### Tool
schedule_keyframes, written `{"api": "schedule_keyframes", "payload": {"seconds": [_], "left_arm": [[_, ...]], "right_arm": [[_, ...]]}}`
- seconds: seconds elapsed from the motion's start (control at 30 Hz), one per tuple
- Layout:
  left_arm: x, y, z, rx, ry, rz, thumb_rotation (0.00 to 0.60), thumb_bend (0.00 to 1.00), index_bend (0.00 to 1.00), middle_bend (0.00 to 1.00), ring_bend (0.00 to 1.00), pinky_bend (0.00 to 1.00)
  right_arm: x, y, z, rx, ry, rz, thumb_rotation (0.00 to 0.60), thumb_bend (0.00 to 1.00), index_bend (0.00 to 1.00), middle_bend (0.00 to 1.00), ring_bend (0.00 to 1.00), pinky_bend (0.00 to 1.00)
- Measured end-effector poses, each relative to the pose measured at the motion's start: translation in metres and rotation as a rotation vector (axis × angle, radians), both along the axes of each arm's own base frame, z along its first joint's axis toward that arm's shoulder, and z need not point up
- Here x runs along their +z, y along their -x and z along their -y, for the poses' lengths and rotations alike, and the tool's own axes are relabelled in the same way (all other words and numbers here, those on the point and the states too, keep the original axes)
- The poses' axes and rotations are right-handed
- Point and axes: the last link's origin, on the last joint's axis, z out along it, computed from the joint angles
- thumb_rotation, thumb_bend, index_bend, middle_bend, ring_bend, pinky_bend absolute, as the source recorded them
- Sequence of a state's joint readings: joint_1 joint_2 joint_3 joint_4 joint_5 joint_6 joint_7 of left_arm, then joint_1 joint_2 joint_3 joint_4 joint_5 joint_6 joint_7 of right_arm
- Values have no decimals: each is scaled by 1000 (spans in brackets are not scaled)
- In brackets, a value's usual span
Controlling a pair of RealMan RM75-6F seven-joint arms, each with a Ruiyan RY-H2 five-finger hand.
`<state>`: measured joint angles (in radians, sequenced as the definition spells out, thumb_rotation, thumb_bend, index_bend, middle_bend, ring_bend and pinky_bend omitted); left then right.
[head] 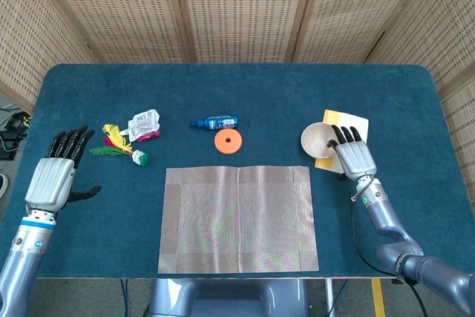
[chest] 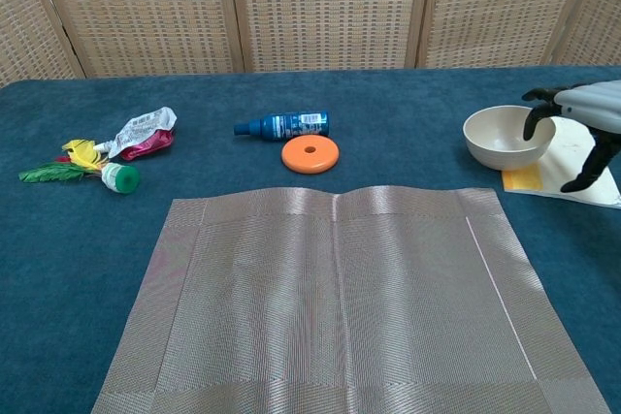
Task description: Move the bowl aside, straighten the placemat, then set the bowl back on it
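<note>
So my left hand (head: 53, 177) idles spread and empty over the bench's (head: 237, 87) left edge; the placemat (head: 238, 218) lies flat, ready; my right hand (head: 352, 155) hooks fingers over the bowl's (head: 319, 139) rim, thumb outside, not yet clamped, to lift it across.

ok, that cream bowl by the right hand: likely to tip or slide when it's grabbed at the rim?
The bowl looks thin-walled with a narrow base, so probably light and apt to tilt under a one-sided rim grip. It overlaps a paper sheet on the carpet-like table, so it might drag the paper rather than slide freely.
</note>
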<state>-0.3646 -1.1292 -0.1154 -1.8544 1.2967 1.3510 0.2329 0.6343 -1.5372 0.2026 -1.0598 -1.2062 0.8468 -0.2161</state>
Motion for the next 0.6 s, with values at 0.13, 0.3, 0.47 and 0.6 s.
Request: {"api": "schedule_keyframes", "payload": {"seconds": [0.13,0.3,0.47,0.6], "left_arm": [[0,0,0,5,4,3,600,0,0,0,0,0],[0,0,-1,6,7,5,600,0,0,0,0,0],[-3,0,-2,6,20,5,600,0,0,0,0,0],[-4,0,-4,10,26,8,600,0,0,0,0,0]], "right_arm": [[-7,-1,11,-14,4,1,600,460,545,0,0,0],[-11,2,20,-30,13,-3,600,555,673,0,0,0],[-15,1,23,-34,29,37,600,577,743,0,0,0],[-12,-6,22,1,52,116,600,577,746,0,0,0]]}}
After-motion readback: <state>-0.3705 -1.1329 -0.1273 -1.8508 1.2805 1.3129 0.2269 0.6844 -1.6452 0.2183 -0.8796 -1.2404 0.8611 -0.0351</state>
